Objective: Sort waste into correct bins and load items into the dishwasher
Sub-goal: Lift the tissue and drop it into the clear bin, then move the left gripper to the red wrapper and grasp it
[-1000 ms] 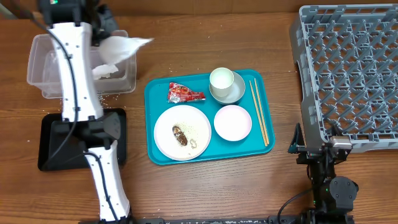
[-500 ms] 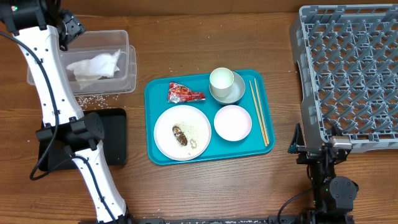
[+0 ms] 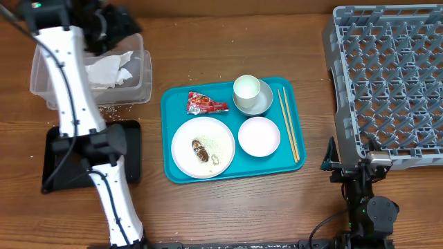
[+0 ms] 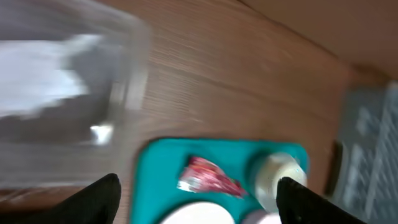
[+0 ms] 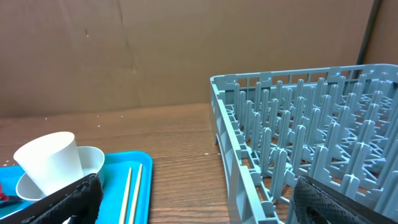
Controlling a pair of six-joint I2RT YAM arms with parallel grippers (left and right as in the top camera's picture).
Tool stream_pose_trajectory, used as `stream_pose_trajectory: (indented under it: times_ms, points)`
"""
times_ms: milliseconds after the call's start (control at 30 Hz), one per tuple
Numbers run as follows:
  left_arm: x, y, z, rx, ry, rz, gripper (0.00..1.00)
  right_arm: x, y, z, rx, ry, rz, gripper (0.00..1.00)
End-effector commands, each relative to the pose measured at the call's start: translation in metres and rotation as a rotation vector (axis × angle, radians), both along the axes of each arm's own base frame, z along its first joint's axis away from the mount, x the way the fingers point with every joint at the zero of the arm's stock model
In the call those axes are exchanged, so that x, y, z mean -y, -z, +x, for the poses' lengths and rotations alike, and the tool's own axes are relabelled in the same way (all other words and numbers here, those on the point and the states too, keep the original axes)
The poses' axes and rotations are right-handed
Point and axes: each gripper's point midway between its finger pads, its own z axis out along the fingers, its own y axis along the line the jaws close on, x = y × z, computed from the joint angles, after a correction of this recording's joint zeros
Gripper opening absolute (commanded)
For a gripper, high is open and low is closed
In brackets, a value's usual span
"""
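A crumpled white napkin (image 3: 107, 69) lies in the clear tub (image 3: 41, 83) at the back left. My left gripper (image 3: 118, 31) hangs open and empty over the tub's far right corner. Its wrist view is blurred, with the red wrapper (image 4: 208, 177) and the white cup (image 4: 280, 177) showing between the open fingers. On the teal tray (image 3: 173, 104) are the wrapper (image 3: 205, 104), a plate (image 3: 214, 131) with a brown lump (image 3: 201, 149) and rice, a small bowl (image 3: 259, 135), a cup (image 3: 246, 88) in a grey-green bowl (image 3: 264, 102), and chopsticks (image 3: 288, 124). My right gripper (image 5: 205, 208) is open, held well above the table at the dish rack's near left corner.
The black tray (image 3: 55, 166) sits at the front left, partly under my left arm. Loose rice grains (image 3: 107, 108) dot the table in front of the tub. The grey dish rack (image 3: 387, 76) fills the right side, and its near wall stands close to my right gripper (image 3: 349, 166).
My left gripper opened and let the napkin drop into the clear tub. The left arm swung left, then back right. The right arm has not moved.
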Motion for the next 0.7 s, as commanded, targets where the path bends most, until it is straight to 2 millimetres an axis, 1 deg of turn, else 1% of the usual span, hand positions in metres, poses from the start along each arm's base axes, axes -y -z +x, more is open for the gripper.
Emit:
stream_pose_trajectory:
  times_ms: [0,67,133,200,267,333,367,467,600,667]
  points:
    - [0.079,-0.006,-0.009,0.056,0.268,-0.034,0.82,0.001,0.002,0.000,0.005,0.006,-0.005,1.00]
    - [0.094,0.001,-0.011,0.041,0.291,0.038,0.83,0.001,0.002,0.000,0.005,0.006,-0.004,1.00]
    - [0.106,0.011,-0.014,0.020,0.307,0.118,0.83,0.001,0.002,0.000,0.005,0.006,-0.004,1.00]
    - [0.108,0.024,-0.015,-0.013,0.297,0.214,0.83,0.001,0.002,0.000,0.005,0.006,-0.004,1.00]
    - [0.104,0.039,-0.017,-0.071,0.256,0.282,0.83,0.001,0.002,0.000,0.005,0.006,-0.005,1.00]
    - [0.109,0.055,-0.023,-0.139,0.236,0.268,0.82,0.001,0.002,0.000,0.005,0.006,-0.004,1.00]
    - [0.115,0.068,-0.029,-0.206,0.225,0.222,0.79,0.001,0.002,0.000,0.005,0.006,-0.004,1.00]
    - [0.125,0.091,-0.043,-0.332,0.198,0.140,0.72,0.001,0.002,0.000,0.005,0.006,-0.005,1.00]
    - [0.124,0.119,-0.058,-0.494,0.062,0.116,0.66,0.001,0.002,0.000,0.005,0.006,-0.004,1.00]
    - [0.125,0.131,-0.066,-0.573,-0.020,0.107,0.66,0.001,0.002,0.000,0.005,0.006,-0.004,1.00]
